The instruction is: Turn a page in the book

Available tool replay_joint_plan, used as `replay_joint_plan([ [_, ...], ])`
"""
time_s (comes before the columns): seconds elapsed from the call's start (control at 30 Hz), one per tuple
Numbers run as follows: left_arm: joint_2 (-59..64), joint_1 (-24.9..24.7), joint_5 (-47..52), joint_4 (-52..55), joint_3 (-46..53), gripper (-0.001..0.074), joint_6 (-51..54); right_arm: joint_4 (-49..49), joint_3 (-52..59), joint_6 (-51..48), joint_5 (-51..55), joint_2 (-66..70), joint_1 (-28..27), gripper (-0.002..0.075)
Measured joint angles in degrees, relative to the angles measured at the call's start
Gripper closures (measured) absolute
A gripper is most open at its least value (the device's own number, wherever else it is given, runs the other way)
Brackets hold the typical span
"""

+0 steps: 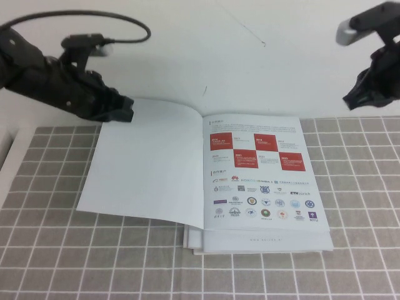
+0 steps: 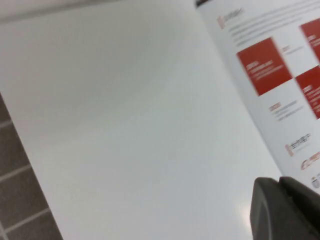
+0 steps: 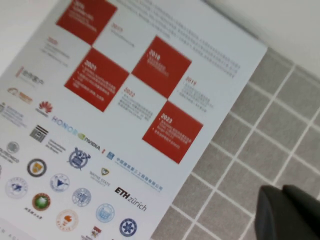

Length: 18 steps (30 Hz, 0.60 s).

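The book (image 1: 262, 181) lies open on the checked mat. Its page (image 1: 150, 169), the turned leaf, rests blank side up on the left half and fills the left wrist view (image 2: 140, 125). The right half shows red squares and rows of logos (image 3: 100, 100). My left gripper (image 1: 127, 110) hovers at the far left corner of the page, its dark fingers (image 2: 270, 210) pressed together with nothing between them. My right gripper (image 1: 351, 100) hangs above the mat beyond the book's far right corner, its fingers (image 3: 280, 215) shut and empty.
A grey checked mat (image 1: 62, 250) covers the near part of the white table (image 1: 250, 50). Plain white booklets (image 1: 250, 245) stick out from under the book's near edge. A black cable (image 1: 125, 25) loops behind the left arm.
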Motion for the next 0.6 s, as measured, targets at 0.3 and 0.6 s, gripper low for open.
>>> replay_joint_plan([
  [0.3, -18.4, 0.0, 2.5, 0.9, 0.6, 0.0738, 1.1, 1.7, 2.3, -3.7, -0.1, -20.3, 0.0, 0.0728],
  [0.6, -37.2, 0.0, -0.7, -2.5, 17.4, 0.0738, 3.2, 3.1, 21.7, -5.6, -5.1, -43.6, 0.0, 0.0728],
])
